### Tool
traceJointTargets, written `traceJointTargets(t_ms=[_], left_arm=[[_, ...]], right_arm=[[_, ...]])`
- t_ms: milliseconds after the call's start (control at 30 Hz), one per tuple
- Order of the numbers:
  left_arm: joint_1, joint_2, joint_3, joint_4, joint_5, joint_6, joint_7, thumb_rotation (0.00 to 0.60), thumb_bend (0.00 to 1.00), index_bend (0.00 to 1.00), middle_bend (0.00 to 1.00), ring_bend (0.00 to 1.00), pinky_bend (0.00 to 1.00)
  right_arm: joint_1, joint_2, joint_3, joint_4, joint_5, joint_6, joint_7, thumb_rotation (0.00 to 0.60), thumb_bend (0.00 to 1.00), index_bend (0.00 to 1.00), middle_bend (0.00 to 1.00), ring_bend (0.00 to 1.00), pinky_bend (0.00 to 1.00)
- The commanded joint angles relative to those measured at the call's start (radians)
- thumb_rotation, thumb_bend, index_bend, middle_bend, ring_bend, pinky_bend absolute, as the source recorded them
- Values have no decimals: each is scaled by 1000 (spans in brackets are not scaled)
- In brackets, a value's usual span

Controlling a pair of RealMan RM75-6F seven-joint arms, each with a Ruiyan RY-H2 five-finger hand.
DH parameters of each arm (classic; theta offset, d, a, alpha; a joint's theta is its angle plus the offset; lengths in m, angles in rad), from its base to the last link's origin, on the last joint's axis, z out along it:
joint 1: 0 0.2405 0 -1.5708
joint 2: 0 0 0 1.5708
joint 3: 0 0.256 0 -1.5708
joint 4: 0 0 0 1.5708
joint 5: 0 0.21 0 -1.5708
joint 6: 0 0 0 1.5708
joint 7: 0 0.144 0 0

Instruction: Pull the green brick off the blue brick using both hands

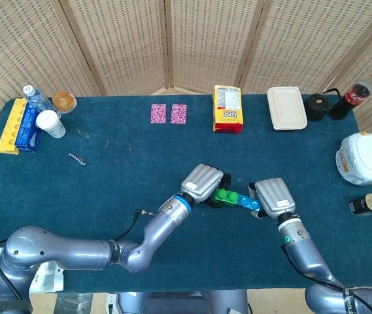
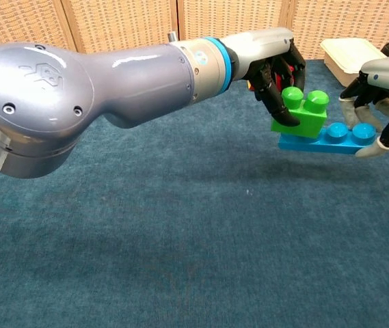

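Both hands hold the brick pair in the air above the blue tablecloth. My left hand (image 2: 276, 65) (image 1: 202, 183) grips the green brick (image 2: 302, 115) (image 1: 225, 195) from the left, with dark fingers wrapped around its left side. The green brick is tilted. Its left end overhangs the blue brick (image 2: 327, 140) (image 1: 250, 204), and its lower right edge lies against the blue brick's top. My right hand (image 2: 385, 96) (image 1: 274, 197) pinches the right end of the blue brick, which lies almost level with two studs showing.
Along the back edge stand a yellow box (image 1: 228, 108), a white lidded container (image 1: 286, 108) and a cola bottle (image 1: 359, 93). A white round pot (image 1: 364, 158) sits at the right, two pink cards (image 1: 169, 113) in the middle, and a yellow tray with a cup (image 1: 50, 123) at the far left.
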Motion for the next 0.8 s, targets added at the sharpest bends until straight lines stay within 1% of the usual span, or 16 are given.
traceJointTargets(t_ms=[33, 233, 467, 567, 633, 767, 800], left_arm=[[11, 6, -8, -7, 27, 15, -15, 600, 248, 736, 607, 481, 424], [50, 72, 0, -67, 45, 38, -12, 600, 248, 737, 607, 481, 423], [123, 183, 48, -181, 78, 72, -1, 600, 248, 737, 607, 481, 424], [155, 231, 75, -225, 102, 85, 3, 600, 248, 737, 607, 481, 424], [175, 260, 91, -250, 114, 91, 2, 600, 248, 737, 607, 481, 424], [214, 314, 123, -292, 136, 101, -1, 600, 248, 737, 608, 481, 424], [221, 323, 129, -297, 143, 103, -2, 600, 248, 737, 608, 481, 423]], right_arm=[[2, 1, -8, 7, 5, 0, -13, 600, 237, 681, 684, 821, 620], [1, -4, -17, 40, 18, -21, 9, 600, 238, 681, 682, 812, 612], [-11, -16, -31, 124, 13, -43, 57, 600, 237, 681, 679, 780, 583], [-22, -18, -39, 165, 16, -54, 83, 600, 237, 666, 661, 720, 538], [-29, -21, -44, 189, 19, -64, 103, 600, 237, 637, 631, 661, 507], [-46, -24, -56, 238, 22, -85, 139, 600, 239, 597, 591, 596, 456], [-49, -23, -58, 245, 23, -88, 146, 600, 239, 570, 566, 566, 435]])
